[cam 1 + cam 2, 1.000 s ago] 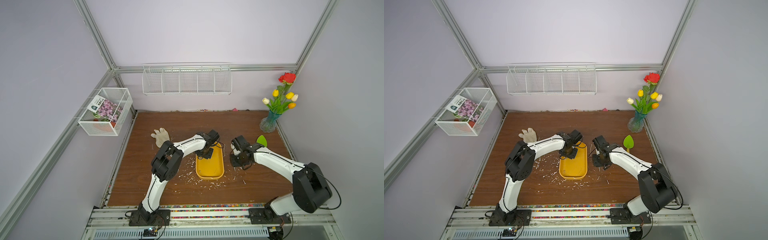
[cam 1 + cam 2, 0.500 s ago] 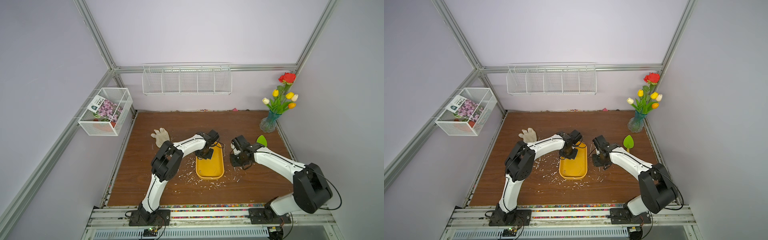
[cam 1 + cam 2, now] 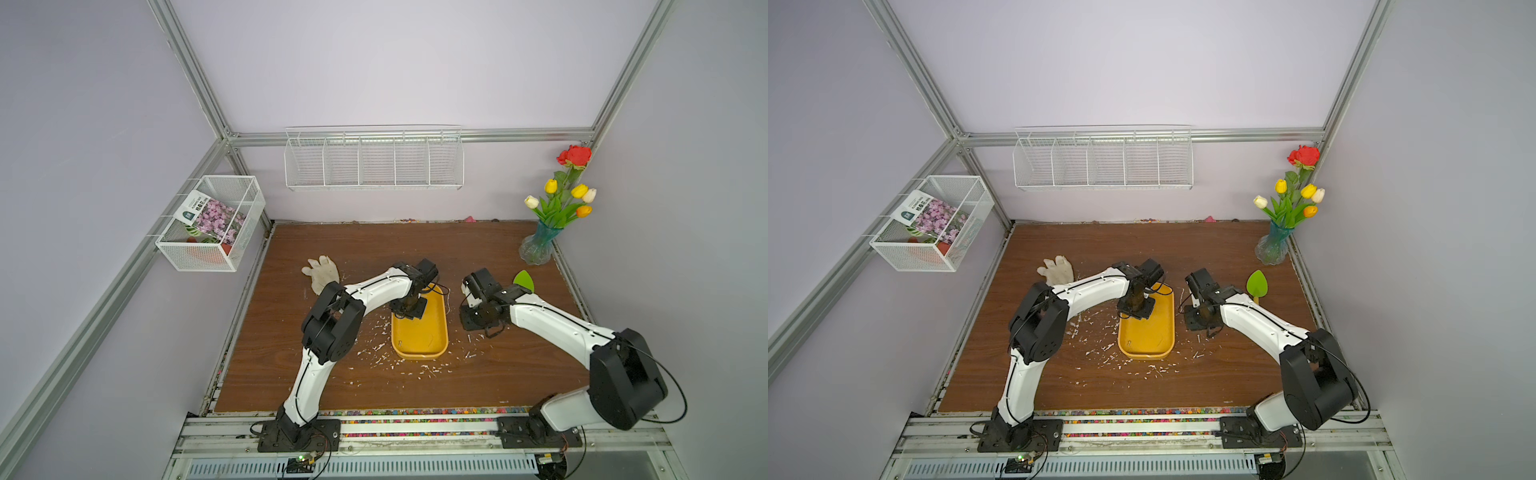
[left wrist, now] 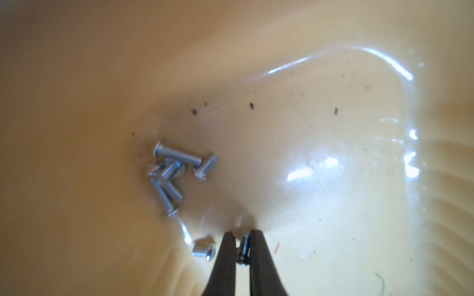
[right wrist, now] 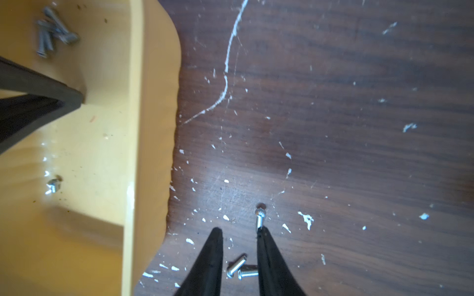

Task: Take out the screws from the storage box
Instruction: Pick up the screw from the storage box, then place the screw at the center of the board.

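Note:
The yellow-orange storage box (image 3: 424,332) (image 3: 1148,332) lies mid-table in both top views. My left gripper (image 4: 243,234) (image 3: 409,309) reaches down into its far end, shut on one small screw (image 4: 243,247) held between the tips. A cluster of several screws (image 4: 171,174) (image 5: 51,30) and two separate screws (image 4: 204,250) lie on the box floor. My right gripper (image 5: 239,230) (image 3: 473,320) stands open over the wood just right of the box. Two screws (image 5: 237,266) lie between its fingers, and a third screw (image 5: 259,217) lies at one fingertip.
White flecks (image 3: 374,345) litter the wood around the box. A white glove (image 3: 321,270) lies at the far left, a green leaf-shaped piece (image 3: 523,280) and a vase of flowers (image 3: 540,245) at the far right. Wire baskets (image 3: 374,162) hang on the walls.
The left jaws have closed on a screw inside the box. The right arm has shifted slightly in the top views.

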`<state>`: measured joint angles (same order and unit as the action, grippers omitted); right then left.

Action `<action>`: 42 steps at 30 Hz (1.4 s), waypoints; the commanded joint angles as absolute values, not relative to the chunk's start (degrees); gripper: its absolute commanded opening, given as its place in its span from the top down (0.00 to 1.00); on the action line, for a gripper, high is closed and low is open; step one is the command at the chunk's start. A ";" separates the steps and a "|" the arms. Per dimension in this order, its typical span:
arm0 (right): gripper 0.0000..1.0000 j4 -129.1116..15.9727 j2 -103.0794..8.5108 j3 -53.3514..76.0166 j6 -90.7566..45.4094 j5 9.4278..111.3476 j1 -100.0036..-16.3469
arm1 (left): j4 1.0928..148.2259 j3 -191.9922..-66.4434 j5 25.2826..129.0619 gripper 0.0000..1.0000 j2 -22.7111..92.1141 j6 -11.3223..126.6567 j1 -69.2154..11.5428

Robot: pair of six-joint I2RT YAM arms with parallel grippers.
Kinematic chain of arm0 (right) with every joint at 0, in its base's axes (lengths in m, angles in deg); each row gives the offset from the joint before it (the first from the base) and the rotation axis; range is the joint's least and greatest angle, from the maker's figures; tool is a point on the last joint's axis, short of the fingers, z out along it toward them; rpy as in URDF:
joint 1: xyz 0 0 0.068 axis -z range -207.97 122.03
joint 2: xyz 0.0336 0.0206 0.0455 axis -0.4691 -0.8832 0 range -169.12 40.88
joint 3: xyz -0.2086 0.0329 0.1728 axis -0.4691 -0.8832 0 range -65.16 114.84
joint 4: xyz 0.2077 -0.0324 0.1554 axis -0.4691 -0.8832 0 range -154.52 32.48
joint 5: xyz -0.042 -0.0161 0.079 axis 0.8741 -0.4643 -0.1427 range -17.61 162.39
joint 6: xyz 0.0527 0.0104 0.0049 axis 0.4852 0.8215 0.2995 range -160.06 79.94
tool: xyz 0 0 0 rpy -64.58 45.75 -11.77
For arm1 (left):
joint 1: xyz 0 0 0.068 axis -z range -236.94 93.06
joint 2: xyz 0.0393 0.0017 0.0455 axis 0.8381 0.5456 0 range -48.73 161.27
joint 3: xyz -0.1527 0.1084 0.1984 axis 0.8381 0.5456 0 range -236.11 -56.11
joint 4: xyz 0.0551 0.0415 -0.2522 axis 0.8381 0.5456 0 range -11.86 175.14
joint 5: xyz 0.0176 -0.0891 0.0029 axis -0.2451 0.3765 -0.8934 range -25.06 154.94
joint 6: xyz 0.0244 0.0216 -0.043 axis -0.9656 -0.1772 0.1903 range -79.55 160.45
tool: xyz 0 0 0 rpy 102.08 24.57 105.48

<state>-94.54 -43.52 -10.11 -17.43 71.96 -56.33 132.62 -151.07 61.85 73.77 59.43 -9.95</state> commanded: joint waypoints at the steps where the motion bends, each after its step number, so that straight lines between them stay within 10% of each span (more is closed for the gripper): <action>1: 0.71 -95.54 -42.00 -8.26 -18.54 72.70 -56.36 | 135.00 -154.94 61.93 1.00 68.81 59.08 -9.97; 16: 0.72 -91.43 -41.19 -0.31 -22.15 64.26 -59.90 | 135.54 -145.14 63.38 1.00 50.88 63.20 -16.43; 42: 0.62 -85.56 -73.57 15.09 -29.05 56.82 -69.88 | 115.36 -114.67 66.75 1.00 49.00 66.87 -24.06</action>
